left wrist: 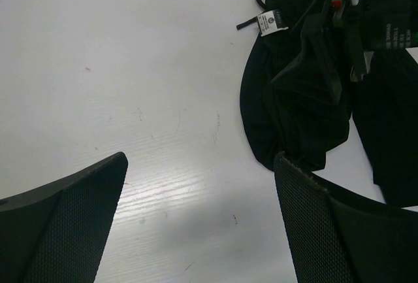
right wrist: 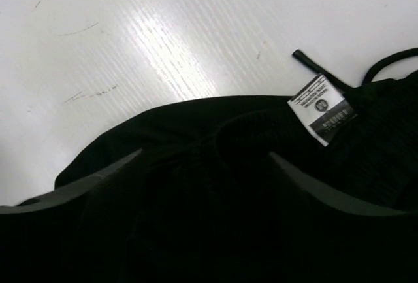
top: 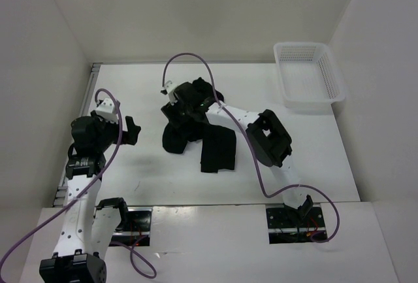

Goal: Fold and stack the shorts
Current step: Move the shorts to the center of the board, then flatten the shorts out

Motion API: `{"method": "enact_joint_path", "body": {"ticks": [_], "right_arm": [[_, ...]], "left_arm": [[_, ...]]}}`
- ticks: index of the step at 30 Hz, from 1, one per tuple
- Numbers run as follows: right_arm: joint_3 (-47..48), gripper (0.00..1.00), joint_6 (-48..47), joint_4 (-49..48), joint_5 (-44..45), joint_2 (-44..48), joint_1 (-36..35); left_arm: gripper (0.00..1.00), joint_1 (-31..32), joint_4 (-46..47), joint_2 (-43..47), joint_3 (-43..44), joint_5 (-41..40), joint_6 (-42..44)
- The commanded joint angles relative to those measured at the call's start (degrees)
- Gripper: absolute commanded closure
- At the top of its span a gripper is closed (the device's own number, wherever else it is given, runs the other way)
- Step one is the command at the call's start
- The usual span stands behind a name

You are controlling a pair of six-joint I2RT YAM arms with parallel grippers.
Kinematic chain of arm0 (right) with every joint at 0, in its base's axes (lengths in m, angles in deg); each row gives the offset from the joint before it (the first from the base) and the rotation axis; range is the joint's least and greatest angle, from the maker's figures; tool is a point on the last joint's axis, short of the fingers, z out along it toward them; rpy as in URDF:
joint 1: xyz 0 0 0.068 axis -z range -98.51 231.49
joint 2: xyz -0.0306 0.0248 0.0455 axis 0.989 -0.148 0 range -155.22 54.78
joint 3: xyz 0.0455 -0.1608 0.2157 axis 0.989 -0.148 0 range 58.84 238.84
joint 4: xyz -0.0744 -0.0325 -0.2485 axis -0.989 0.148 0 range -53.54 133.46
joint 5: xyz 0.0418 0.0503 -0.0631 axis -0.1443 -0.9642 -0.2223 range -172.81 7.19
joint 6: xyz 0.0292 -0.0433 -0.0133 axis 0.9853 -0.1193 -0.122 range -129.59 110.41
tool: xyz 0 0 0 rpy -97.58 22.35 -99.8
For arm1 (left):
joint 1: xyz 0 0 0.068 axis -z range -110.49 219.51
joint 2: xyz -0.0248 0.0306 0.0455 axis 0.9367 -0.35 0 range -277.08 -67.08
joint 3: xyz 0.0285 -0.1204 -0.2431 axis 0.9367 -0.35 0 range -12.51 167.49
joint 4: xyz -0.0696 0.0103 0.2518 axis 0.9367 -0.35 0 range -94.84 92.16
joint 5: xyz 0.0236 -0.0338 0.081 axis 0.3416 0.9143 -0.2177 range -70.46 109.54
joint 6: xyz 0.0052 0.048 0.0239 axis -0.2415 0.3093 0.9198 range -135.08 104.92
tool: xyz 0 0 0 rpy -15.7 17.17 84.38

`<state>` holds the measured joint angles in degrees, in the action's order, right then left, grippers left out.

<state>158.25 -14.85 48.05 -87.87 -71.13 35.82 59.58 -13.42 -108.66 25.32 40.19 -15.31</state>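
Now: the black shorts (top: 217, 149) lie crumpled mid-tabletop (top: 130, 87), with a white label (right wrist: 322, 108) and a drawstring end (right wrist: 312, 65) showing at the waistband. I see my right gripper (right wrist: 206, 155) just above the waistband fabric, jaws apart over a ridge of cloth, not clamped. My left gripper (left wrist: 200, 159) hangs wide open over the tabletop, just left of the shorts.

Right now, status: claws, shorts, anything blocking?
Left claw open over bare table, beside the shorts. Right claw open, just above bunched fabric near the label. Shorts crumpled, unfolded. Basket apart, far right; nothing blocking.
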Motion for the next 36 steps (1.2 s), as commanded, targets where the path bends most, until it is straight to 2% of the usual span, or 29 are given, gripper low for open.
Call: {"method": "enact_joint_path", "body": {"ticks": [1, 7, 8, 11, 13, 17, 19, 23, 27, 28, 31, 32, 33, 34, 36], "right_arm": [[0.26, 0.25, -0.19, -2.37, 1.02, -0.83, -0.56], [-1.51, 0.48, 1.13, -0.61, 1.02, -0.83, -0.56], [-1.51, 0.58, 1.13, 0.0, 1.02, -0.83, -0.56], [-2.03, 0.73, 0.6, 0.53, 1.81, -0.3, -0.56], [-2.56, 0.73, -0.01, 1.06, 2.34, -0.3, -0.56], [-3.26, 1.0, -2.21, 2.2, 1.1, 0.31, -0.56], [-3.26, 1.0, -2.21, 2.2, 0.49, 1.01, -0.56], [1.46, 1.0, -2.21, 6.49, -1.7, 8.98, 3.65], [2.19, 1.0, -3.88, 15.1, -8.72, 20.06, 15.13], [0.79, 1.0, -4.93, 16.69, -10.65, 22.7, 16.91], [-11.31, 1.0, -12.57, 17.67, -7.45, 34.82, 20.17], [-18.92, 1.0, -14.85, 16.37, -6.29, 37.81, 20.79], [-22.13, 1.0, -15.39, 15.57, -6.28, 42.89, 20.8], [-26.95, 1.0, -15.4, 15.56, -6.28, 44.85, 21.49], [-30.23, 1.0, -14.35, 15.56, -7.24, 48.72, 22.81]], "left_arm": [[0.0, -0.44, 0.9, 0.8, -0.73, 0.01, 0.23], [0.0, -0.44, 1.42, 0.27, -1.79, 1.59, 0.23], [0.0, -0.44, 0.9, 0.27, -1.79, 1.59, 0.23], [0.0, -0.44, 0.9, 0.27, -1.79, 1.59, 0.23], [0.0, -0.44, 0.9, 0.27, -1.79, 1.59, 0.23], [0.0, -0.44, 0.9, -0.25, -1.79, 2.11, 0.23], [0.0, -0.44, 0.9, -0.25, -1.79, 2.73, 0.23], [0.0, 0.08, -1.82, -4.55, 0.49, 6.25, 0.23], [0.0, 4.21, -4.81, -13.51, 4.87, 4.24, 0.23], [0.0, 6.83, -5.51, -17.0, 5.76, 2.49, 0.23], [0.0, 13.24, -5.52, -23.16, 9.8, -0.33, 0.23], [0.0, 14.84, -5.52, -24.85, 10.94, -1.21, 0.23], [0.0, 16.42, -4.82, -26.52, 12.09, -2.09, 0.23], [0.0, 18.09, -4.82, -29.84, 14.1, -2.97, 0.23], [0.0, 23.98, -2.63, -34.41, 15.52, -7.09, 0.23]]}}
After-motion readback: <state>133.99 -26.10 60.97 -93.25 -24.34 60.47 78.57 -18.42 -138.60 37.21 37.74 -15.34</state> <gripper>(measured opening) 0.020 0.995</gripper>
